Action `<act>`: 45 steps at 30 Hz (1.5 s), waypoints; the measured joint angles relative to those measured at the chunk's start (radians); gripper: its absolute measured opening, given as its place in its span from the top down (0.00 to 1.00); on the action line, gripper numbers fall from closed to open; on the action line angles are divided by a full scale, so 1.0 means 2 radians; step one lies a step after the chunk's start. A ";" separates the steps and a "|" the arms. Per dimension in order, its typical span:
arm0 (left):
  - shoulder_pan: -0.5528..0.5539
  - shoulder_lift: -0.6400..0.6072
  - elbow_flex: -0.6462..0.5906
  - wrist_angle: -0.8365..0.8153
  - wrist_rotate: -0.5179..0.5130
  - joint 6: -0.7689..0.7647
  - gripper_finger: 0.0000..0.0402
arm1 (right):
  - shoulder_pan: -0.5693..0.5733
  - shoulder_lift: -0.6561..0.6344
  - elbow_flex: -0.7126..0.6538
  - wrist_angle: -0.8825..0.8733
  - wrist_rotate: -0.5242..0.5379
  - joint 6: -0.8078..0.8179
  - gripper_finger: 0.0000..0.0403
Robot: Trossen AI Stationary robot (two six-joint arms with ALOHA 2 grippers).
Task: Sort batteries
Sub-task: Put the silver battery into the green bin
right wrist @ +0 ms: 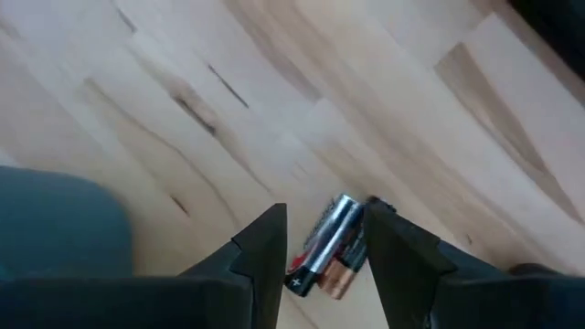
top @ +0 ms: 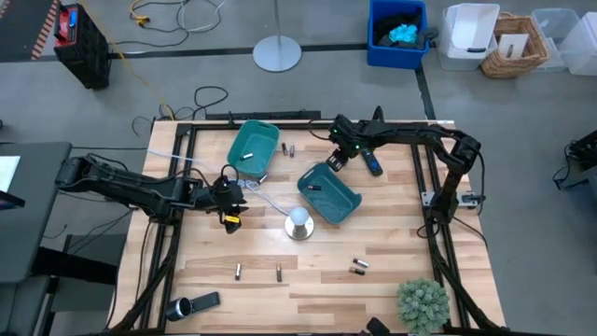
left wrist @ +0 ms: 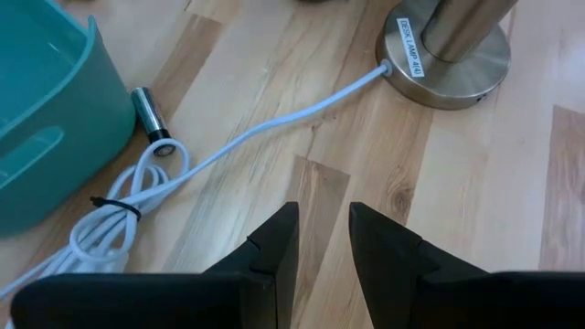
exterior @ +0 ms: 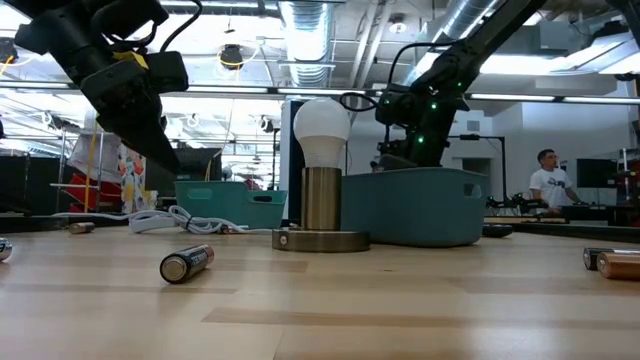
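1. Teal bin (top: 349, 209), the one on the right arm's side, is the reference for the coming move. The right gripper (right wrist: 324, 216) hangs above the table (top: 392, 243) just off that bin's far rim. In the low view it sits partly hidden behind the bin wall.
2. The right fingers are open over the battery (right wrist: 327, 245), a silver and copper cylinder. It lies on the table beyond their tips, with its long axis slanted along the fingers rather than across. There may be two cells side by side; I cannot tell.
3. Key relation: in the right wrist view the bin's teal edge shows just beside the gripper, with bare wood directly under the cell. My judgement is that the drop needs a short carry over the rim before letting go.
4. The left gripper (left wrist: 320, 216) hangs low over the wood between the second bin (top: 264, 131) and the lamp (left wrist: 448, 50). Its fingers stand a narrow gap apart and hold nothing.
5. The loose battery (left wrist: 149, 111) lies flat ahead of the left fingers. It is against the second bin's wall, and one end touches the coiled white cord (left wrist: 119, 215). Its axis runs roughly parallel to the fingers. The left arm is the nearer one, and the cord could snag a grasp.
6. Other cells lie well apart on the near boards.
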 joint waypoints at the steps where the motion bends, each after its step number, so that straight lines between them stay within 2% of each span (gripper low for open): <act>1: 0.000 0.000 0.000 0.000 0.000 0.000 0.77 | 0.000 0.000 0.000 -0.001 0.000 0.000 0.59; 12: 0.000 0.000 0.000 0.000 0.000 0.000 0.77 | -0.005 0.000 -0.037 0.037 0.004 0.008 0.59; 45: 0.000 0.000 0.000 0.000 0.000 -0.002 0.77 | 0.028 0.000 -0.038 0.066 0.010 0.004 0.57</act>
